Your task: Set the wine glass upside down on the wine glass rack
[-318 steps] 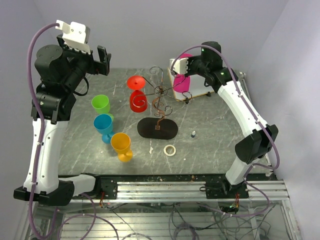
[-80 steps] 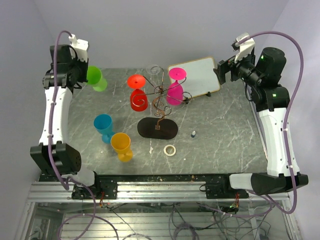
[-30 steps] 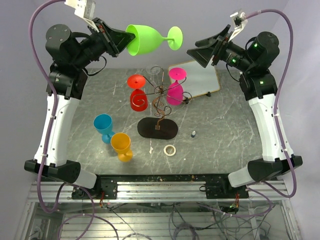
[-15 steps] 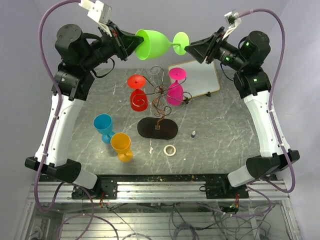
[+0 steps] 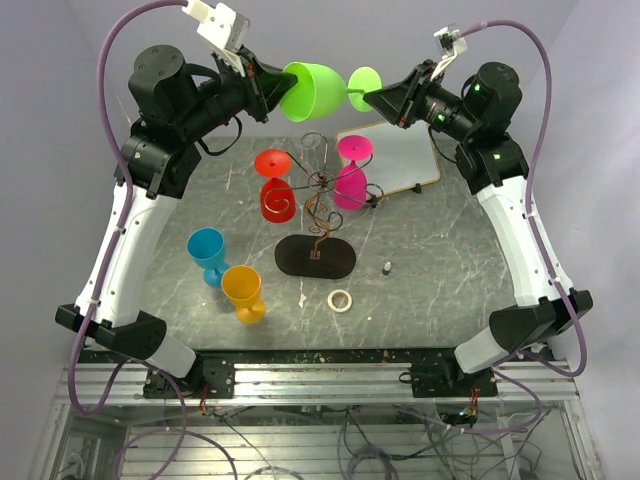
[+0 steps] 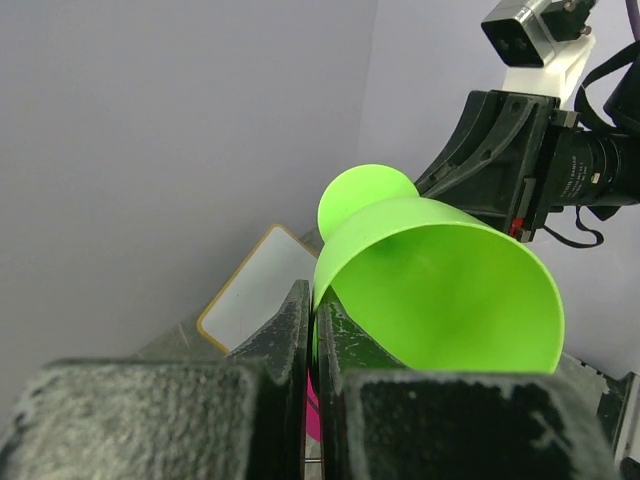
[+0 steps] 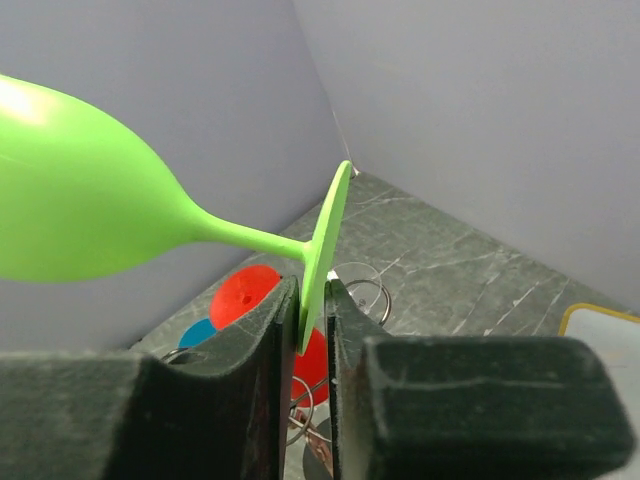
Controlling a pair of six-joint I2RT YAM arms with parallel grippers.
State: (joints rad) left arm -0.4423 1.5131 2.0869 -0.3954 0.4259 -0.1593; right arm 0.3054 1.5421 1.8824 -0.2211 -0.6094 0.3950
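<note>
high above the table (image 5: 450, 270), the left gripper (image 5: 268, 85) is clamped on the rim of the green wine glass (image 5: 315, 88). in the left wrist view its fingers (image 6: 295, 330) pinch the lip of the bowl from either side. the glass lies on its side in the air, bowl mouth toward the left arm, stem and foot pointing right. the right gripper (image 5: 372, 97) is closed on the round foot, and the right wrist view shows the thin disc edge-on between its two fingers (image 7: 275, 330).

down on the table, a blue wine glass (image 5: 207, 250) and an orange wine glass (image 5: 243, 290) stand close together on the left. a red wine glass (image 5: 275, 185) hangs upside down on the left side of the wine glass rack (image 5: 316, 256), whose scrolled wires rise from a black oval base near the table's middle. a pink wine glass (image 5: 350, 175) hangs upside down on its right side. a ring of tape (image 5: 340, 299) lies in front of the base, and a white board (image 5: 395, 150) lies at the far right, behind the pink glass.
</note>
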